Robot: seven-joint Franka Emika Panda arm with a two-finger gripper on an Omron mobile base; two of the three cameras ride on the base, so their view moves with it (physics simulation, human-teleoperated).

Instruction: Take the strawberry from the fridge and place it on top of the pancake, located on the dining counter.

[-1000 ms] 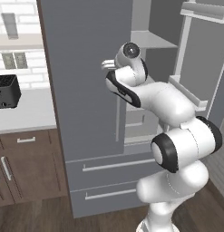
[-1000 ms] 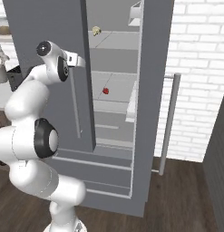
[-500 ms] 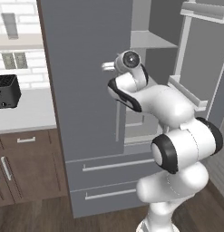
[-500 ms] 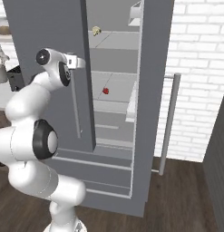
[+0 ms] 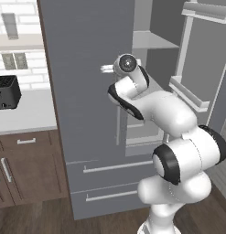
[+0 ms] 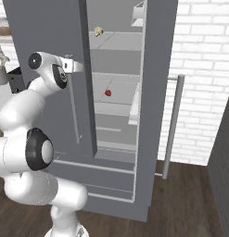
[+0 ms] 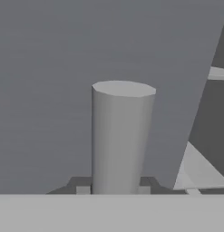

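A black boxy toaster (image 5: pixel 5 92) is seen on the white kitchen surface (image 5: pixel 27 115) left of the tall matte grey fridge (image 5: pixel 87 68), with brown wooden cabinets (image 5: pixel 27 169) under it. The fridge's left door (image 6: pixel 46 32) is slightly open; its long vertical silver bar handle (image 7: pixel 121 136) runs down the door edge. The two-finger gripper (image 7: pixel 117 190) is placed at that handle: in the hand view the bar stands between the two dark fingertips (image 7: pixel 83 189), and the jaws are closed around it, gripping the handle. In the right base view the gripper (image 6: pixel 74 66) is seen at the top of the bar. Right of the slightly open door, the fridge interior is exposed, with pale grey shelves (image 6: pixel 118 88). The tiny bright red strawberry (image 6: pixel 108 92) lies on a middle shelf inside the fridge, well apart from the gripper. A small tan mushroom-like item (image 6: pixel 98 31) sits on a higher shelf above it. The right fridge door (image 6: pixel 155 92) is swung open, its silver bar handle (image 6: pixel 172 125) seen against the white brick wall (image 6: pixel 204 92). Two bottom drawers (image 5: pixel 110 183) are shut below the doors.
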